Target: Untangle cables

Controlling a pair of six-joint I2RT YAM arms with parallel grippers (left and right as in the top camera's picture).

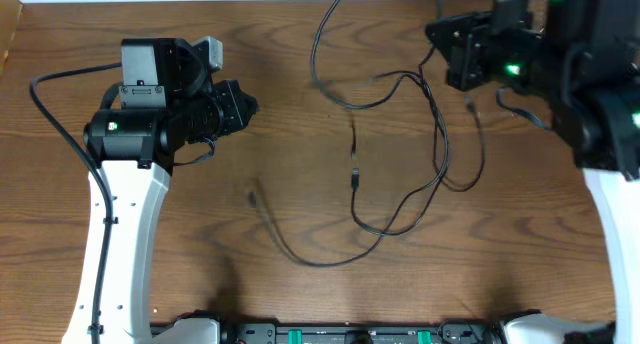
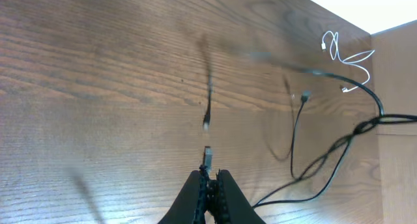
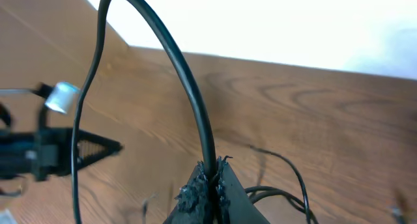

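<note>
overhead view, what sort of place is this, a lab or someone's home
Probably a robotics lab bench: a left arm and a right arm flank a wood-grain table, a black cable sprawls between them, and an equipment rail runs along the near edge.

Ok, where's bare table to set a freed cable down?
Bare: top centre, between the left gripper and the upper loop of the black cable; bottom right, between the cable and the right arm. Crowded: centre-right, where the cable crosses itself near the right gripper.
</note>
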